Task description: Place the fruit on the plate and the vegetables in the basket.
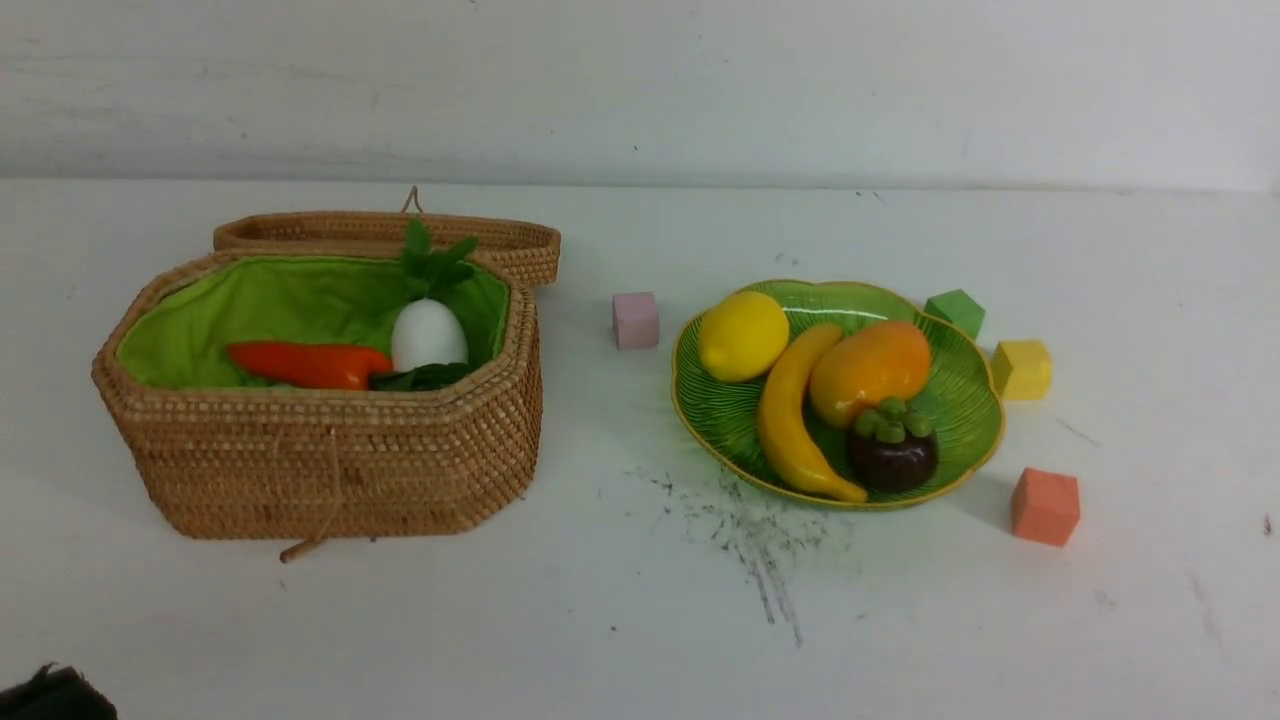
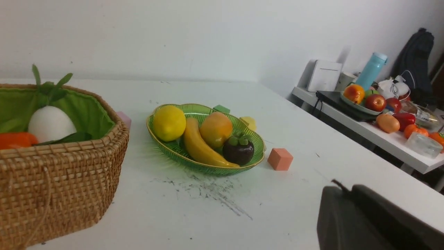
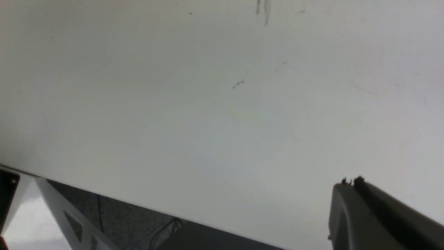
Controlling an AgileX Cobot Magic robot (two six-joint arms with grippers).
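Note:
The green plate (image 1: 965, 395) holds the fruit: a lemon (image 1: 742, 336), a banana (image 1: 790, 420), a mango (image 1: 870, 370) and a mangosteen (image 1: 893, 448). The woven basket (image 1: 330, 450) with green lining holds vegetables: an orange carrot (image 1: 305, 364) and a white radish (image 1: 428, 333) with leaves; something dark green lies beside them. My left gripper (image 2: 347, 189) is shut and empty, well above the table near its front edge; only a dark corner (image 1: 50, 695) of it shows in the front view. My right gripper (image 3: 350, 183) is shut and empty above bare table by its edge.
Foam cubes lie around the plate: pink (image 1: 636, 320), green (image 1: 955, 311), yellow (image 1: 1021, 369) and orange (image 1: 1045, 506). The basket's lid (image 1: 385, 232) lies open behind it. A side table (image 2: 381, 135) with other fruit, a bottle and boxes stands off to the right.

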